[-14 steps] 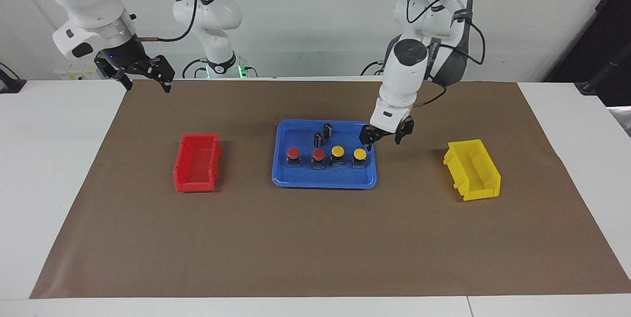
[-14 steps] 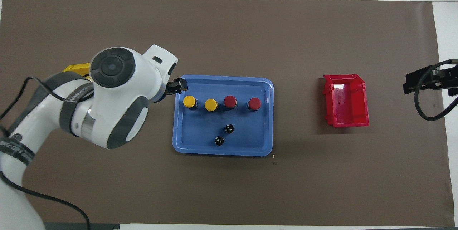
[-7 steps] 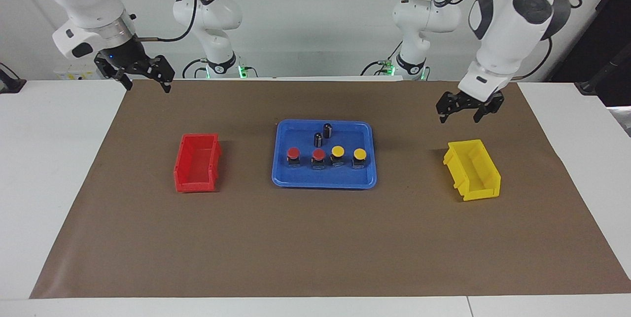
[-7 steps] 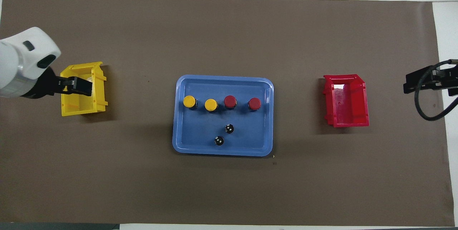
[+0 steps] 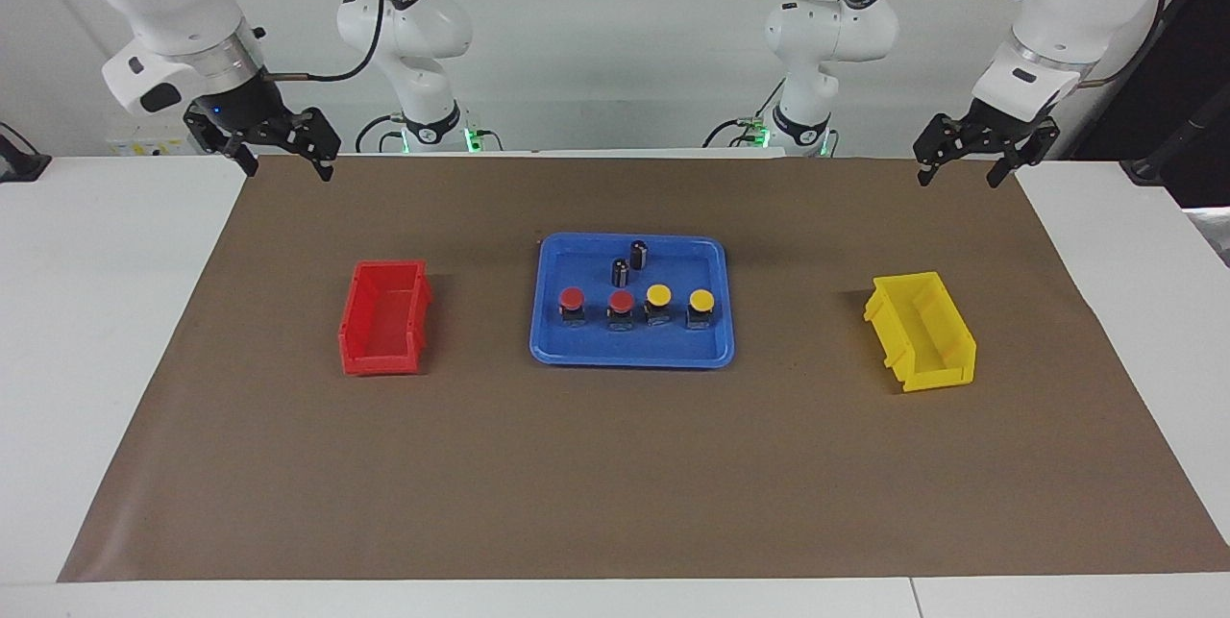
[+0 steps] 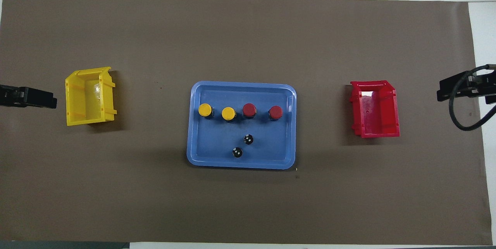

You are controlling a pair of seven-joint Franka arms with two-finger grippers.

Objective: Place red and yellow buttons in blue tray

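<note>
Fingers (image 5: 998, 172) spread, empty, above brown mat (image 5: 615, 464) on white table (image 5: 86, 310).

Count on the brown mat (image 5: 615, 464): one blue tray (image 5: 553, 349) holding two red buttons (image 5: 573, 299), two yellow buttons (image 5: 658, 295) and two dark capless cylinders (image 5: 639, 254); one red bin (image 5: 384, 318); one yellow bin (image 5: 922, 332); two grippers, left gripper (image 5: 972, 155) and right gripper (image 5: 274, 145).

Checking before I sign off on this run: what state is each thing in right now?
Red buttons: upright in blue tray.
Yellow buttons: upright in tray.
Black cylinders: upright in tray.
Red bin: empty.
Yellow bin: empty.
Left gripper: open, raised, holding nothing.
Right gripper: open, raised, holding nothing.
</note>
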